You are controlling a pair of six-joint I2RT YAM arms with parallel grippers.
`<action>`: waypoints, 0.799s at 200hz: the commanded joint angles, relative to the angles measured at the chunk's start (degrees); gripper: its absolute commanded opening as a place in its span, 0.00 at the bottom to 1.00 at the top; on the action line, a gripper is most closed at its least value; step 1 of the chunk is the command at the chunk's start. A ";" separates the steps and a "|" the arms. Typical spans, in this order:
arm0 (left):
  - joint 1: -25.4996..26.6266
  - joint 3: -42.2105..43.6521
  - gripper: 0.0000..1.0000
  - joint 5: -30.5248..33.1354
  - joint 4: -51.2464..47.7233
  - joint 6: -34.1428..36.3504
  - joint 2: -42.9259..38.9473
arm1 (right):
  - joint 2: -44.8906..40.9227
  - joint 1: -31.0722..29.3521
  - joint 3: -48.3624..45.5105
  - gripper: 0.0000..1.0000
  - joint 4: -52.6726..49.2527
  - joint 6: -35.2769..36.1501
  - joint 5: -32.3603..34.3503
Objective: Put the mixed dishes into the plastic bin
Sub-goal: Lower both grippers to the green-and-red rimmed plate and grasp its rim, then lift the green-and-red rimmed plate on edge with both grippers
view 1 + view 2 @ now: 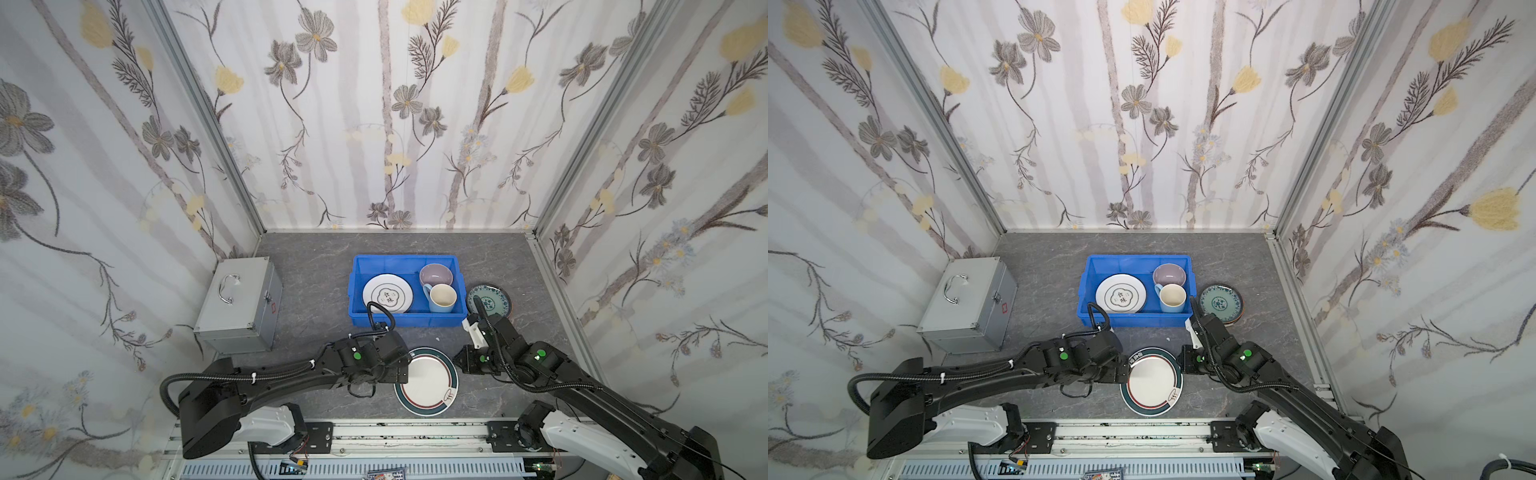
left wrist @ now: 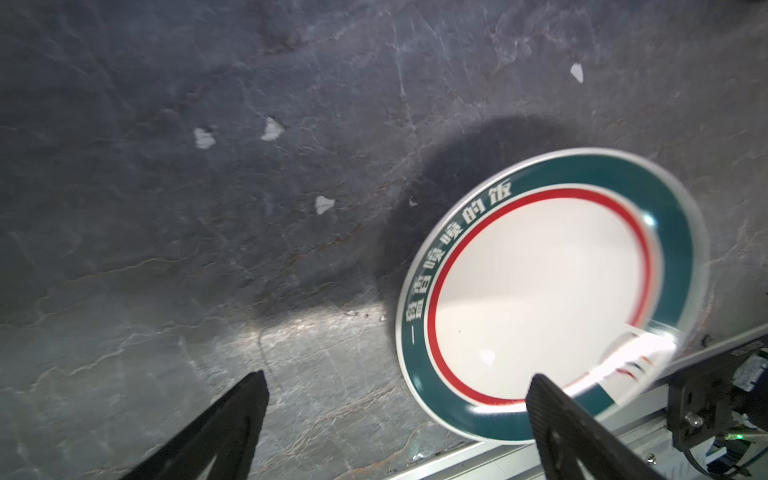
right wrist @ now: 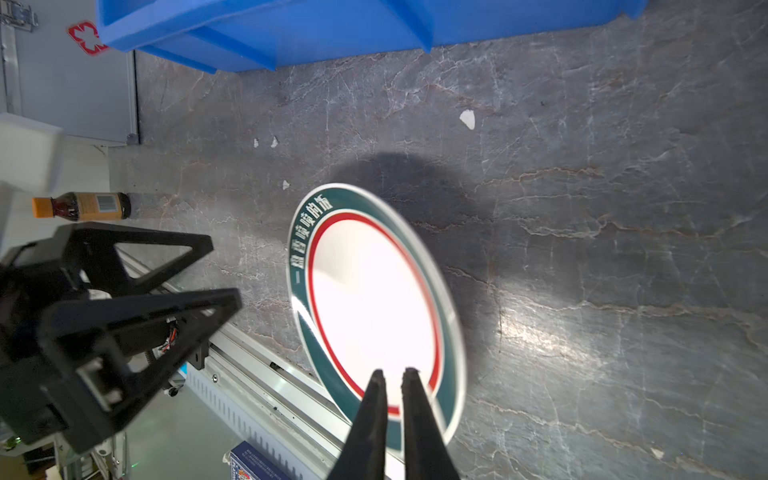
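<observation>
The plate is raised above the grey table just in front of the rail, between the two grippers and in front of the bin. It is round and glossy, with a plain white centre, a thin red ring around that, then a broad dark-teal band carrying white Chinese characters, and a pale outer edge. On the rail side the band breaks for a white patch with a small line drawing. In the wrist views the plate looks tipped: the edge toward the left gripper rides above a dark shadow on the table. That gripper is spread wide, with one finger overlapping the plate's rim. The right gripper has its fingers drawn almost together, only a thin slit between them. Both tips lie over the plate's upper face at the opposite rim; whether they touch it I cannot tell. The bright blue bin holds a white plate with a dark emblem, a lilac bowl and a pale blue mug with a cream inside. A patterned plate lies on the table just right of the bin.
</observation>
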State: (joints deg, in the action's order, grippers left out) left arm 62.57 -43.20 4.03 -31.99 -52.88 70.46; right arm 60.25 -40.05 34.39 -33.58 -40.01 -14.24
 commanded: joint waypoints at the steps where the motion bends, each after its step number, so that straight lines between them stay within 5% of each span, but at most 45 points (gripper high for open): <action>1: -1.77 3.40 1.00 2.24 -3.38 -2.30 -6.08 | 1.70 0.06 -0.65 0.12 0.77 1.16 0.52; 15: -2.18 5.16 0.99 1.62 -2.70 -2.31 -8.23 | 2.83 0.12 -2.11 0.14 1.90 1.23 0.97; 42: -2.10 4.24 0.81 0.18 -2.19 -1.36 -5.95 | 4.18 0.20 -4.10 0.23 2.66 1.07 1.33; 74: -1.93 2.60 0.78 -2.26 4.68 -0.55 0.69 | 3.83 0.25 -6.76 0.39 2.78 0.53 3.58; 116: -1.75 -3.59 0.74 -3.83 6.52 2.78 9.95 | 6.69 0.66 -10.20 0.39 5.19 -0.06 3.47; 160: -1.56 -6.76 0.49 -7.31 9.81 4.15 18.06 | 8.08 0.95 -10.84 0.34 7.16 0.43 3.02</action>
State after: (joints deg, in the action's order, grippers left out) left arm 60.84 -49.10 -1.50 -24.91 -49.52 86.19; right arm 67.61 -39.27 23.88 -29.63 -39.42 -11.62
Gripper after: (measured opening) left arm 0.516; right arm 0.341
